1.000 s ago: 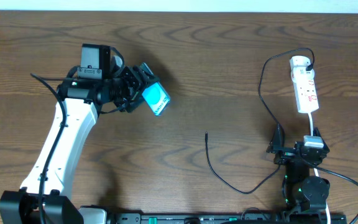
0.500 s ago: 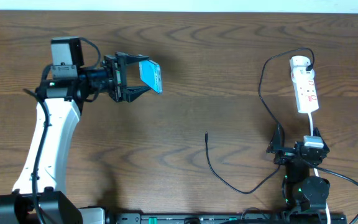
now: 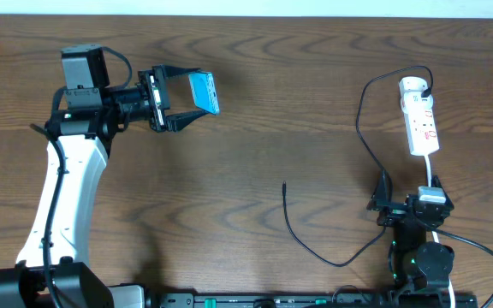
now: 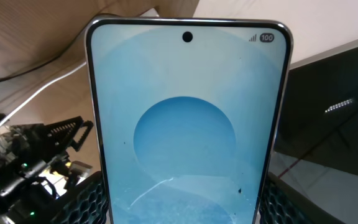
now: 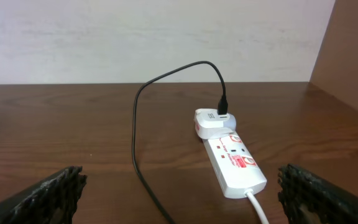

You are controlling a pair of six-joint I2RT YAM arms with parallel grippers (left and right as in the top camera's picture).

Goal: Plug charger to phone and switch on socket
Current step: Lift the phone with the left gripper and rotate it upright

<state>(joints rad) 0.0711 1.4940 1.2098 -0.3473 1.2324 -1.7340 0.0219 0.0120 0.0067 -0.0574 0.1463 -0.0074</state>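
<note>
- Over the last second the left tool (image 3: pixel 197 96) has swung away from the middle of the counter (image 3: pixel 255 137) toward its far left part. It took the phone (image 3: pixel 205 91) along and turned it to a slant in the overhead view. The right arm, the charger and the socket lie as they did.
- The left tool is part-way spread and pinches the phone across its width. The dark honeycomb pads (image 4: pixel 277 200) press on the two long edges near the lower end.
- The phone is held up off the counter with its screen toward the wrist camera (light blue, with a darker round graphic and a punch-hole lens at the top).
- The right tool (image 5: pixel 180 176) is spread wide and holds nothing, low at the near right edge and pointing at the socket.
- The charger (image 3: pixel 302 241) lies loose on the counter. Its small tip (image 3: pixel 284 183) rests near the middle, well apart from the phone.
- The cable curves past the right arm and up to a black plug seated in a white adapter (image 5: pixel 213 123) at the far end of the socket.
- The socket (image 3: pixel 421 120) lies flat at the far right, with red marks on its face and its white cord (image 5: pixel 258 208) running back toward the right arm.
</note>
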